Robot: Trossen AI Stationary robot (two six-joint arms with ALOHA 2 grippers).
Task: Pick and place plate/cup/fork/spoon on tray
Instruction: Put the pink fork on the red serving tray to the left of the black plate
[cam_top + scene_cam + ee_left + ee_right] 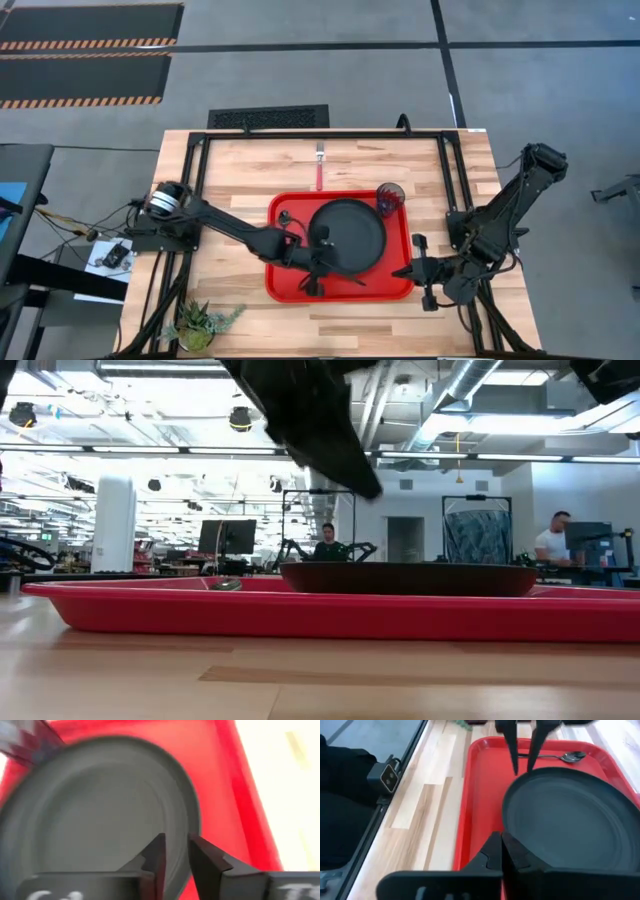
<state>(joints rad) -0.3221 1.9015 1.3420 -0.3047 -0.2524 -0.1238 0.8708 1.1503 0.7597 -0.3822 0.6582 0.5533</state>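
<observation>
The red tray [290, 285] lies mid-table. The black plate [348, 235] lies flat in it, and the dark spoon [560, 756] lies on the tray floor beside the plate. The smoky cup [390, 197] stands at the tray's far right corner. The red-handled fork [320, 172] lies on the wood beyond the tray's far rim. My left gripper [176, 855] hangs over the plate's near edge, fingers pointing down with a narrow gap, clear above the plate in the low view. My right gripper [502, 852] is shut at the tray's near right corner.
A small potted plant [200, 322] stands at the table's near left corner. Black frame rails [200, 180] run along the table's left, far and right sides. Bare wood lies left of the tray. People sit in the room behind [327, 542].
</observation>
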